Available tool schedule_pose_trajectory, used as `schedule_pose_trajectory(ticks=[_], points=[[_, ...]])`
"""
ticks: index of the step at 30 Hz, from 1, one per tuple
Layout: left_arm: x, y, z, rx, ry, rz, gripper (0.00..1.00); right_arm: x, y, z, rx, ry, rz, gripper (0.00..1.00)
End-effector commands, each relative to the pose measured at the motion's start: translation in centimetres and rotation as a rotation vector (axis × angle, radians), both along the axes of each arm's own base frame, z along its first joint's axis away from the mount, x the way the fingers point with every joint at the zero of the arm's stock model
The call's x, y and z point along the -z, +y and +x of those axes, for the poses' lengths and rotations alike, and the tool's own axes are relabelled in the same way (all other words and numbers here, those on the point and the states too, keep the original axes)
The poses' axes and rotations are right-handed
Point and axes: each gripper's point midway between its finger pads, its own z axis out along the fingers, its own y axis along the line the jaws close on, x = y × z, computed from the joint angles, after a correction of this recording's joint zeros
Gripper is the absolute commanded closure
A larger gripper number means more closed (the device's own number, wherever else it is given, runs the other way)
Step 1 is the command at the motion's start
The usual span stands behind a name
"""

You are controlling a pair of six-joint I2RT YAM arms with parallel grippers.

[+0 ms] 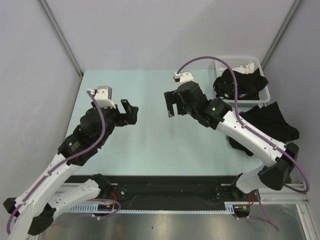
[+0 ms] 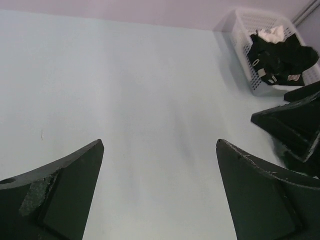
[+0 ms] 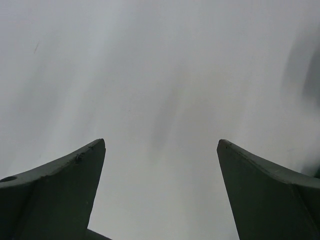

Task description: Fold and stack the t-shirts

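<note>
Black t-shirts (image 1: 241, 85) lie crumpled in the white slotted basket (image 1: 263, 96) at the back right; they also show in the left wrist view (image 2: 280, 57). Another black t-shirt (image 1: 270, 122) lies on the table in front of the basket, partly under my right arm. My left gripper (image 1: 129, 111) is open and empty over the bare table at the left of centre. My right gripper (image 1: 171, 104) is open and empty over the middle of the table. Both wrist views show spread fingers (image 2: 75, 190) (image 3: 75, 190) above bare table.
The pale green table (image 1: 150, 140) is walled by grey panels at the back and sides. The basket (image 2: 240, 45) stands in the back right corner. A black rail (image 1: 170, 187) runs along the near edge by the arm bases.
</note>
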Motion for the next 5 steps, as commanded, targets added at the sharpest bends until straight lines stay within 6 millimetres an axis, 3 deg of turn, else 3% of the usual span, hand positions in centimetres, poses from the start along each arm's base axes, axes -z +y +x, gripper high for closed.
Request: schedule_pose_trajectory(ticks=[1,5], points=[[2.9,1.3,-0.4,-0.049,0.067,0.043,0.00,-3.8,1.2,1.1,0.011,-0.115,-0.003,0.00],[4.1,2.4,-0.9,-0.081,0.075,0.059,0.00,-4.2,1.4,1.0,0.035,-0.142,-0.017,0.00]])
